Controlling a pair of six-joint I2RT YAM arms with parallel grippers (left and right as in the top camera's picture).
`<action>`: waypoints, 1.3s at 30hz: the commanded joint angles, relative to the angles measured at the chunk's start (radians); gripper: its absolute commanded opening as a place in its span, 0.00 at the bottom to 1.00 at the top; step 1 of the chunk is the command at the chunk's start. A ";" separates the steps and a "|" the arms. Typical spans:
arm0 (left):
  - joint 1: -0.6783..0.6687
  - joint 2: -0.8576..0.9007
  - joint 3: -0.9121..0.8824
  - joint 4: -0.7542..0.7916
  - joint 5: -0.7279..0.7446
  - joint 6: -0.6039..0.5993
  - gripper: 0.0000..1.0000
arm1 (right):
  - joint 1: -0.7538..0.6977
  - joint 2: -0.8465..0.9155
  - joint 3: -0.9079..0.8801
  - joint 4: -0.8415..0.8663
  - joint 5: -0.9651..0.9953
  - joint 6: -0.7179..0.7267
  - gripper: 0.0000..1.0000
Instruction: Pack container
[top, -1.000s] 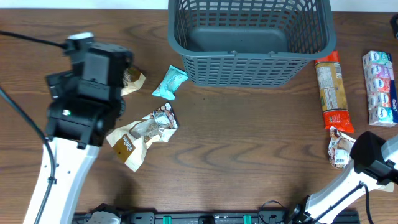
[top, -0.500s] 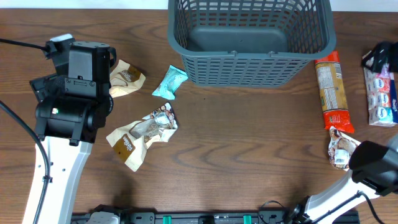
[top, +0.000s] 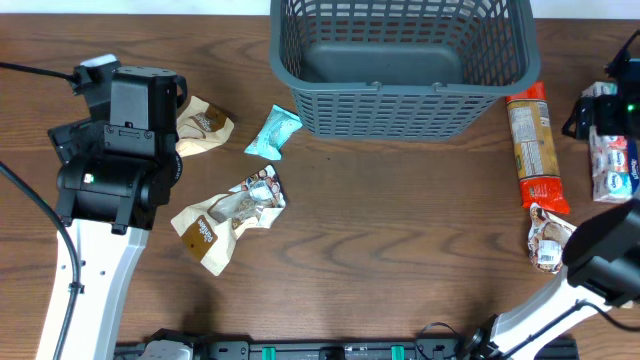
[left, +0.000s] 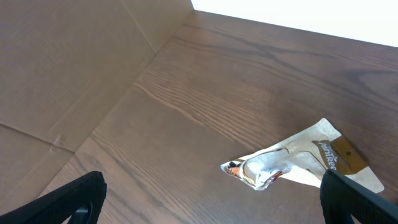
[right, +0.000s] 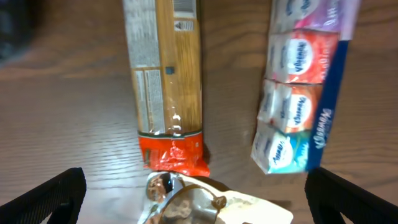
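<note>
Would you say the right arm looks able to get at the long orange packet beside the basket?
Probably yes: the right gripper hangs open nearby, the long orange packet lies flat with nothing on top, and the tissue multipack lies apart from it.

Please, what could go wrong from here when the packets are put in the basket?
The open right pincer hangs over three close neighbours: the long orange plastic packet, the blue-edged multipack of tissue packs and a small crinkled foil packet; it may catch two.
The thin tan paper packet before the open left pincer may slide instead of lifting.
</note>
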 joint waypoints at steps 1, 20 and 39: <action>0.004 -0.005 -0.002 -0.003 -0.023 0.005 0.99 | 0.026 0.064 -0.013 0.010 0.029 -0.030 0.99; 0.004 -0.005 -0.002 -0.003 -0.022 0.005 0.99 | 0.156 0.351 -0.013 0.101 0.112 0.009 0.99; 0.004 -0.005 -0.002 -0.003 -0.022 0.005 0.99 | 0.136 0.402 -0.016 0.124 0.090 0.046 0.01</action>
